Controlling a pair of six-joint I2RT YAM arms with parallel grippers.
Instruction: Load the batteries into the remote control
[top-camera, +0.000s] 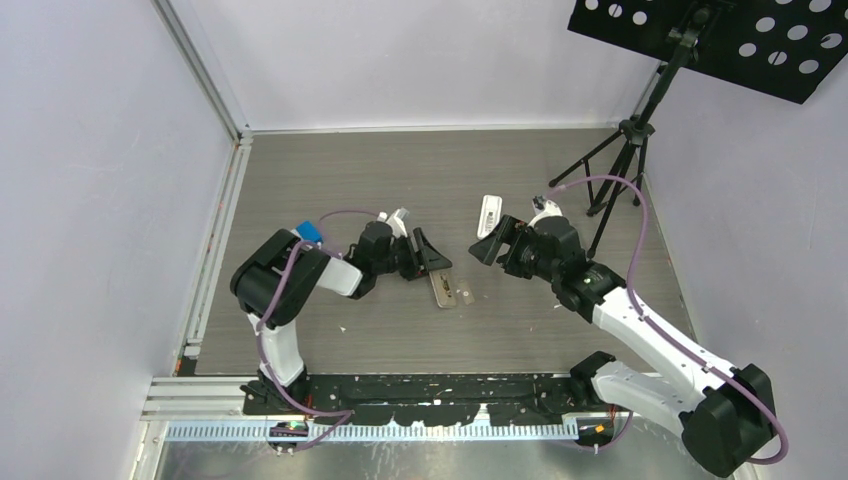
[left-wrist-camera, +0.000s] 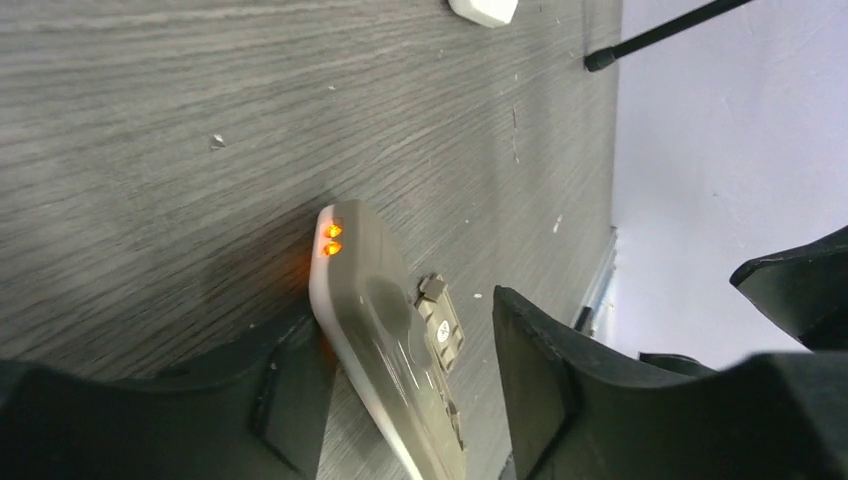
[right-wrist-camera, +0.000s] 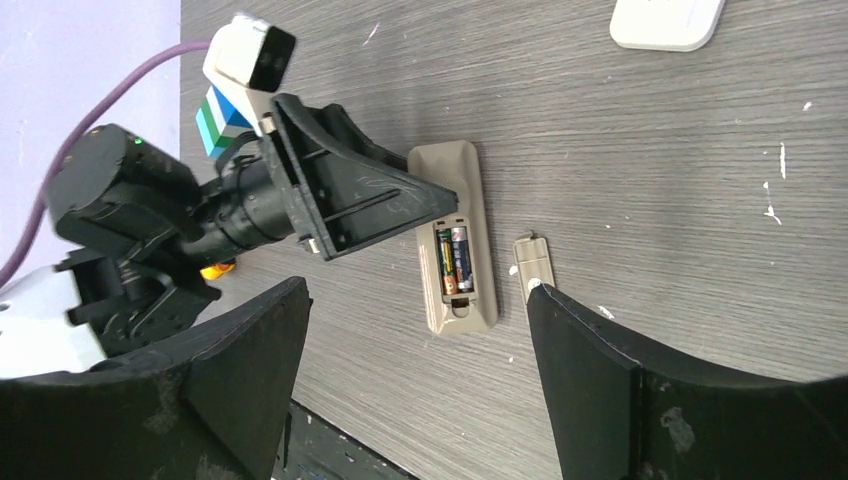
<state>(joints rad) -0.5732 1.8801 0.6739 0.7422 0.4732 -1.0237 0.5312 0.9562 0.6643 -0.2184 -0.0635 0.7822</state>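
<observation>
My left pincer (left-wrist-camera: 400, 330) stands wide around the grey-tan remote control (right-wrist-camera: 450, 175) on the counter (right-wrist-camera: 620, 150), and my right pincer (right-wrist-camera: 415, 290) is wide open near it. Two batteries (right-wrist-camera: 453, 260) lie in its open recess, their labels too small to read.

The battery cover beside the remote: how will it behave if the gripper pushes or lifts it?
The cover looks small, thin and flat, so it is probably light and would slide, not roll. Lying flat on the table, it may be hard to pinch. Its narrow end tab looks fragile.
</observation>
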